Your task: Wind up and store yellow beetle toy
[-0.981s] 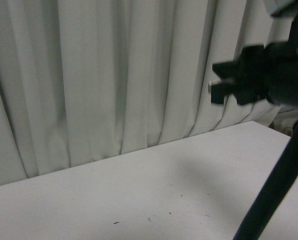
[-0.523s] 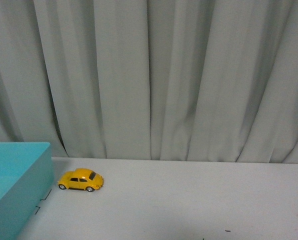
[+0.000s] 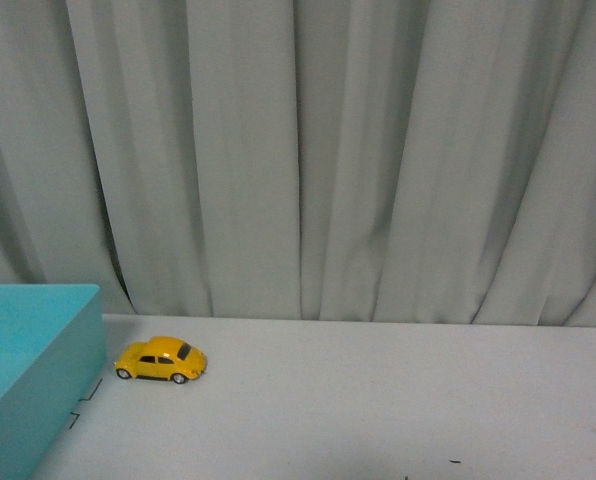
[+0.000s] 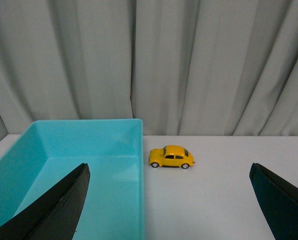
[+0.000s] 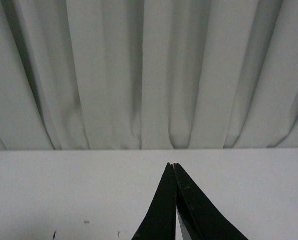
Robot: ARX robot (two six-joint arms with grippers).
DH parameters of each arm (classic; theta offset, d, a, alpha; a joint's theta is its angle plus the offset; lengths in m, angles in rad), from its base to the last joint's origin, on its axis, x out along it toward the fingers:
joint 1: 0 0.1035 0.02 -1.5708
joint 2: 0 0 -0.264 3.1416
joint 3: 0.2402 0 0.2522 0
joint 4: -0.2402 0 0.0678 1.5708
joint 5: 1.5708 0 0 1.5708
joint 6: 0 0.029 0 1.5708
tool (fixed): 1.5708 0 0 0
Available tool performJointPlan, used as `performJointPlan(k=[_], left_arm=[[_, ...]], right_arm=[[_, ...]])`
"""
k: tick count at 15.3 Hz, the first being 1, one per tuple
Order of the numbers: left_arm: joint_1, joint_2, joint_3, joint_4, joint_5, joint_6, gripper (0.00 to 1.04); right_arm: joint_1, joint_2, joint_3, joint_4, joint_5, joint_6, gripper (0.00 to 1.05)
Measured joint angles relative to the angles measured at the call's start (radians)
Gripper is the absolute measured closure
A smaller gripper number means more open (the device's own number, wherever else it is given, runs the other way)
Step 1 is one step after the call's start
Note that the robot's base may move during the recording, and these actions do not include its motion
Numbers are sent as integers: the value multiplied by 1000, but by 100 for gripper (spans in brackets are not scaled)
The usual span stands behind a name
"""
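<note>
1. The little shiny yellow beetle toy car stands on its black wheels on the flat white surface.
2. It is outside the big blue-green plastic box, just beside the box's right wall, with a small gap between them.
3. A pale grey curtain hangs in folds behind the car and the box.
4. In the left wrist view, the left claw is spread wide apart. One black finger shows over the box and the other over the bare surface.
5. The car is seen between those two fingers but further off, and they do not touch it.
6. In the right wrist view, the right claw is squeezed tight, its two black fingers pressed together at the tips above the surface.
</note>
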Motion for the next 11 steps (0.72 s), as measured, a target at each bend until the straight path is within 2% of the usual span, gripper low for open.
performJointPlan(k=[11], left_arm=[[0,0,0,0,0,0,7]], right_arm=[[0,-290,-19,-276,0,1,103]])
